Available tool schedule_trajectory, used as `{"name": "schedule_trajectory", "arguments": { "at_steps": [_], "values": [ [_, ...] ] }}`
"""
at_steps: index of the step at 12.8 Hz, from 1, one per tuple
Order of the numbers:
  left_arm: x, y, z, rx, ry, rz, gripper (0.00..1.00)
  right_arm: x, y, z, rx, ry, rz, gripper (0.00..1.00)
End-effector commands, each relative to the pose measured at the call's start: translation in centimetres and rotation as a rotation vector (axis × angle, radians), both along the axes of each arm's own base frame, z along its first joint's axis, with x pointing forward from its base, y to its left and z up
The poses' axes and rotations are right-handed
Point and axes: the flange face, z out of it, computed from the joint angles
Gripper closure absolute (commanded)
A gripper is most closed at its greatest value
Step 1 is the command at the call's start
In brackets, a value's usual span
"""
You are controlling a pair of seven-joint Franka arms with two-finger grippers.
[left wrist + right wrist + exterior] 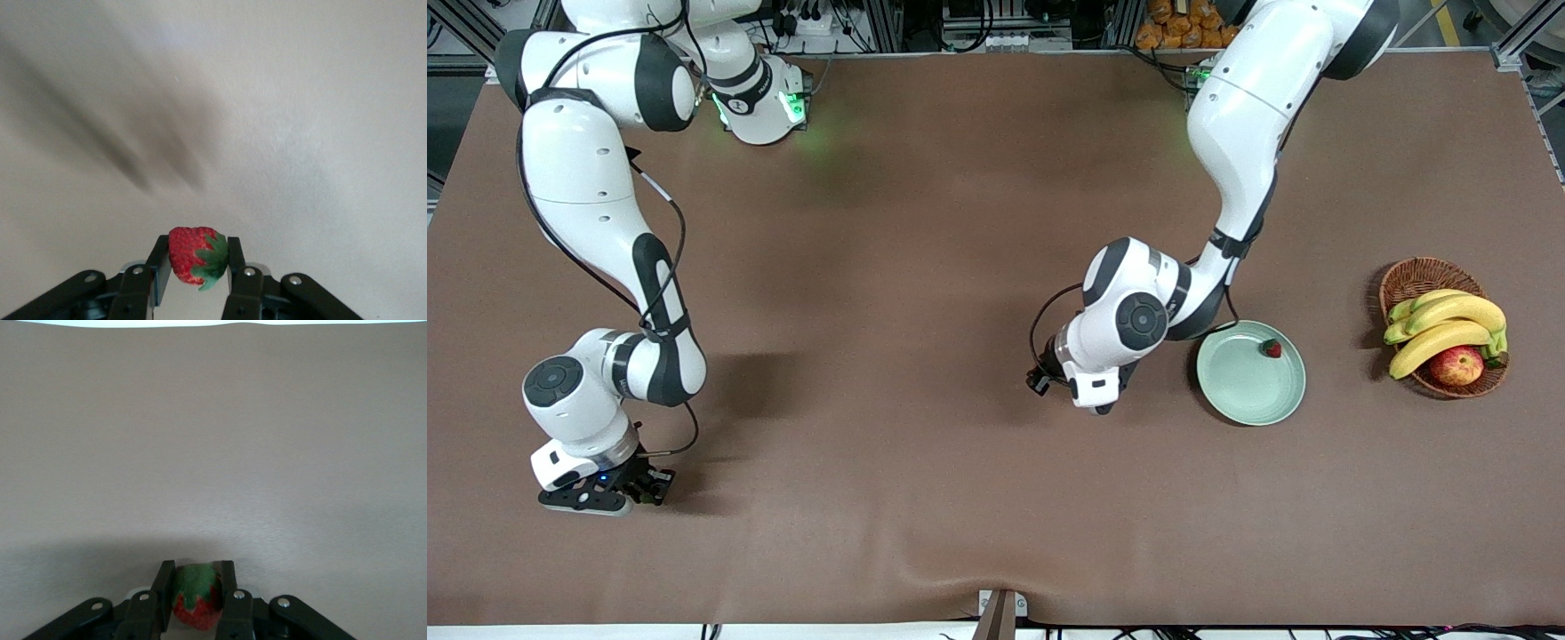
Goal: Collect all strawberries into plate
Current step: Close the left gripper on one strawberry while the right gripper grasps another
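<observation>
the plate (1240,391) is a round, pale mint-green dish with a shallow raised rim, lying flat on the brown surface (925,267). one strawberry (1272,348) lies inside the plate, close to the rim on the side away from the front camera; it is tiny and red with a dark green cap. a second strawberry (195,256) is pinched between the left hand's (197,267) fingers, beside the plate toward the right arm's end, its green cap turned sideways. a third strawberry (196,596) is clamped in the right hand (196,600), well apart from the plate, green cap facing up.
</observation>
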Motion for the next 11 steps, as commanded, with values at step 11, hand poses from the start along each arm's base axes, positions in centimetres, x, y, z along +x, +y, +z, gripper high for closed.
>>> {"name": "schedule_trajectory", "arguments": {
  "at_steps": [11],
  "values": [
    [3.1, 17.2, 2.9, 0.315, 0.202, -0.105, 0.79, -1.7, 23.1, 11.1, 0.301, 0.182, 0.301, 0.90]
  ]
}}
